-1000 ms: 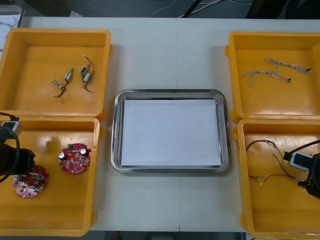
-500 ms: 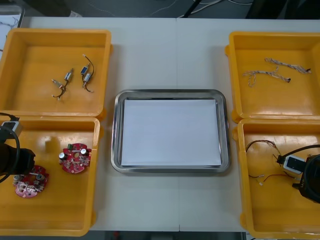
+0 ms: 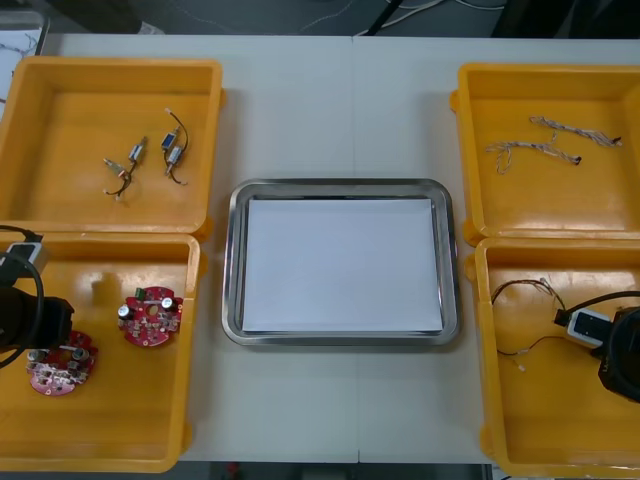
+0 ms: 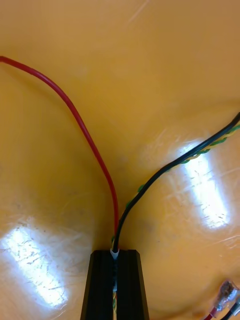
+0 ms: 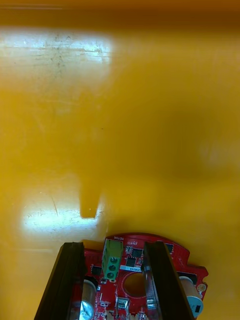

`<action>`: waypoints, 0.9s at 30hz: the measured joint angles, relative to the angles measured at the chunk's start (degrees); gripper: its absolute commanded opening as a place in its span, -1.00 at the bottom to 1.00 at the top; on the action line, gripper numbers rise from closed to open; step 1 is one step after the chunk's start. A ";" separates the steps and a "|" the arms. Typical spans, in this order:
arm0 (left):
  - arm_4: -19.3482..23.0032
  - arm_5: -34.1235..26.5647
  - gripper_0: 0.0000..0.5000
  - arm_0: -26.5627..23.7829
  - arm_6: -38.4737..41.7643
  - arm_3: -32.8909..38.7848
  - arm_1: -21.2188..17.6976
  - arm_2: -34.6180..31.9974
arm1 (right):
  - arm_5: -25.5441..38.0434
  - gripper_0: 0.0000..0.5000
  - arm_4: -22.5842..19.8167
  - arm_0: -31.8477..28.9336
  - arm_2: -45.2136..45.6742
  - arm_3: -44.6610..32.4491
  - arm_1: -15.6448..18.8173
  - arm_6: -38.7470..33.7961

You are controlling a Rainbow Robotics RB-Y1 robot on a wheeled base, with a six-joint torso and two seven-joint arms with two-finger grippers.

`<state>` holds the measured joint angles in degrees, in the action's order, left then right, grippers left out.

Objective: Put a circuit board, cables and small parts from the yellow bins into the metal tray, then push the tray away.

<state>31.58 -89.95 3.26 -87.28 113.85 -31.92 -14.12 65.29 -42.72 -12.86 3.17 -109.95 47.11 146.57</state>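
Yellow bins (image 3: 60,200) on a pale grey table (image 3: 330,100). Shiny silver tray (image 3: 340,186), plain white inside. Red boards (image 3: 150,316), one with a green block (image 5: 113,255). One cable (image 4: 85,130) red and black, the black strand twisted with yellow and green. Also pale twisted cables (image 3: 540,148) and silvery parts (image 3: 135,153).

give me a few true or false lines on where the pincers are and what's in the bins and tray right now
1. The right pincer is shut on cables. True.
2. Small parts lie in the far-left bin. True.
3. The left pincer is over the far-left bin. False: it is over a board in the near-left bin.
4. The tray holds a board. False: its white inside is bare.
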 measured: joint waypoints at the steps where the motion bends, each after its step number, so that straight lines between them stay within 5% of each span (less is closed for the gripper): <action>1: -0.04 0.25 0.36 0.11 0.00 0.00 0.00 0.12 | -0.07 -1.00 0.00 0.00 0.00 0.00 0.00 0.00; 8: -0.15 2.00 0.36 1.48 -0.17 0.00 0.00 0.52 | 1.17 -1.00 -0.27 0.02 0.49 -0.82 0.00 0.00; 19: -0.52 3.35 0.09 2.68 -6.02 -0.01 0.00 0.55 | 19.26 -1.00 -9.29 -0.87 15.06 -10.04 -2.19 -0.01; 25: -0.95 3.61 -1.00 2.99 -6.02 -0.01 0.00 0.56 | 26.72 -1.00 -13.66 -0.42 23.36 -11.98 -2.83 -0.02; 27: -1.03 3.65 -1.00 3.00 -6.02 -0.01 0.00 0.56 | 29.35 -1.00 -14.58 0.31 25.61 -11.99 -2.83 -0.03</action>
<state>30.55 -86.29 6.26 -93.29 113.84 -31.92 -13.55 94.63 -57.30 -12.55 28.78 -121.94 44.29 146.54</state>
